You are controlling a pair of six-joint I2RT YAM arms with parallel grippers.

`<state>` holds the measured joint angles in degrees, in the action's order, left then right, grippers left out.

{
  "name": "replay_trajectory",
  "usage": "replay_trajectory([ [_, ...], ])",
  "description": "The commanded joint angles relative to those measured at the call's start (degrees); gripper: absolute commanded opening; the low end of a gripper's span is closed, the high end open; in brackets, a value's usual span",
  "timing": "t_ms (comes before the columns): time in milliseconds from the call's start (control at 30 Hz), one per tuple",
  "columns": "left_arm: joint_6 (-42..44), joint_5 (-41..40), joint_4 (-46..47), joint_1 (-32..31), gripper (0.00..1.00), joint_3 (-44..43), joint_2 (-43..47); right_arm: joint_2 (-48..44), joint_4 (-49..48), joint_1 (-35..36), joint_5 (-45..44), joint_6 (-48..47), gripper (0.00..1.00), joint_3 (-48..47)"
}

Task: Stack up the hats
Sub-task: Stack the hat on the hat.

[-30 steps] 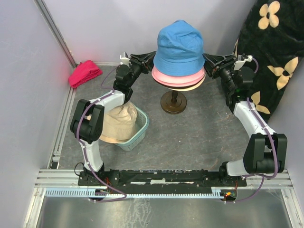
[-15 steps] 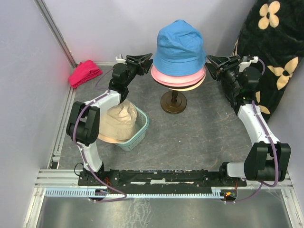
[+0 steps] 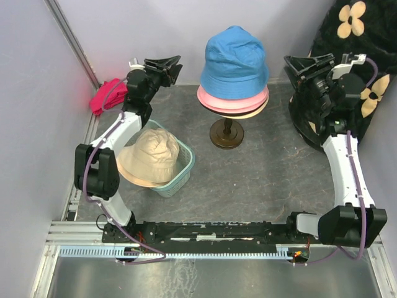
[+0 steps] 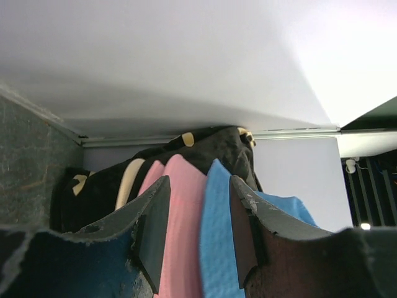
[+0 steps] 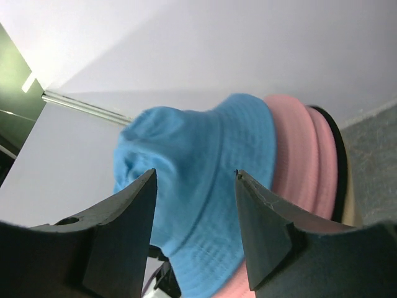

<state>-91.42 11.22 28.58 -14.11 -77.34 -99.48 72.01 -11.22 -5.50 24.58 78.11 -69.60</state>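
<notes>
On the desk [image 3: 260, 174], the largest change is seen in the two arms. The left arm [image 3: 118, 127] has been drawn back toward the left wall, and the right arm [image 3: 344, 161] has been lifted away to the right. Both had been held close against the brim of the stack a second ago, one on each side; both are now well apart from it.

The stack itself has been left undisturbed. The blue hat [image 3: 234, 59] is seated on top, over the pink hats [image 3: 231, 99], with a beige brim [image 3: 251, 113] showing at the bottom. All of it is carried on the dark stand [image 3: 226, 133] at the middle of the desk. From this it is judged that the placing of the blue hat is finished and that it has been let go.

One beige hat [image 3: 152, 158] is left unstacked, lying crown up in the teal basket [image 3: 180, 177] near the left arm. It is judged to be the next thing to be fetched.

The left jaws are spread partway with nothing between them; the pink and blue fabric is seen only beyond the gap. The right jaws have been spread wider than before and are likewise empty, with the blue hat framed at a distance.
</notes>
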Motion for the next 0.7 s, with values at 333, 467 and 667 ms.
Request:
replay_trajectory([
  [333, 17.76, -9.54, -23.77, 5.30, 0.53, -4.13, 20.80, 4.79, 20.82, 0.09, -0.75, -22.65, 0.63, -38.93],
  [467, 22.25, -15.20, -31.63, 5.36, 0.54, -3.39, 27.91, 12.53, 28.12, 8.16, 0.78, -29.52, 0.63, -56.75],
  [667, 25.57, -20.89, -41.27, 5.39, 0.55, -1.19, 36.97, 31.12, 42.51, 24.86, -1.07, -36.19, 0.62, -87.91],
])
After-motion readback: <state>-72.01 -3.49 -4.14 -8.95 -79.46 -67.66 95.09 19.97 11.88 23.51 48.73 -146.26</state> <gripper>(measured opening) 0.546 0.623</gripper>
